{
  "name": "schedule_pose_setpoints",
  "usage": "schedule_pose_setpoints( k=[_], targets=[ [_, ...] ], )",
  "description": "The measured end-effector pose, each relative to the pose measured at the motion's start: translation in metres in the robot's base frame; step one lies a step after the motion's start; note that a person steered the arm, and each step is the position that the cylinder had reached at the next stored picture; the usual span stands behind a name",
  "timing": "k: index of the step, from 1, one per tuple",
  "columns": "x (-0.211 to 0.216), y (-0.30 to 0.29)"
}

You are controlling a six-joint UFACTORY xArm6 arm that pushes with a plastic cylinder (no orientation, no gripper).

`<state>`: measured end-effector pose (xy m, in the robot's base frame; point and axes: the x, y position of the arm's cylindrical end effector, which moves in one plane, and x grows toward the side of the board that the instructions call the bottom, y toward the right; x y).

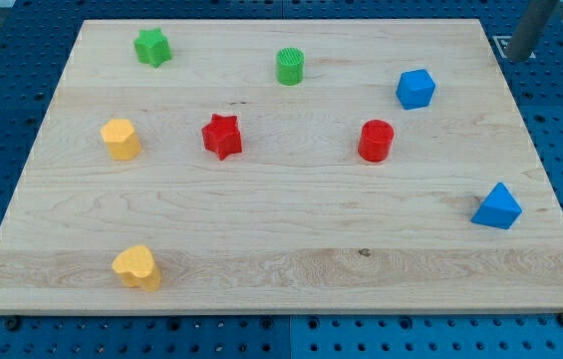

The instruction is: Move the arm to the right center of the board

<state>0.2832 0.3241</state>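
No pincer in sight, only a stiff dark rod. My tip [515, 57] at the view's top right, just off the board [261, 204]. Nothing to grab. Light, slidy blocks nearby: blue cube [416, 89], blue wedge [497, 206].

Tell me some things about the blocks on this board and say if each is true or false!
1. The red star sits between the yellow block and the red cylinder. True.
2. My tip is touching the blue cube. False: it is off the board, past its top right corner, touching no block.
3. There are two green blocks. True: a green star and a green cylinder.
4. The blue triangle is by the view's left edge. False: it is by the right edge.
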Motion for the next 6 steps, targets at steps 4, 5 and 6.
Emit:
schedule_pose_setpoints(
  k=[4, 5, 6],
  targets=[
    [0.069, -0.029],
    [0.091, -0.04],
    [0.104, -0.057]
  ],
)
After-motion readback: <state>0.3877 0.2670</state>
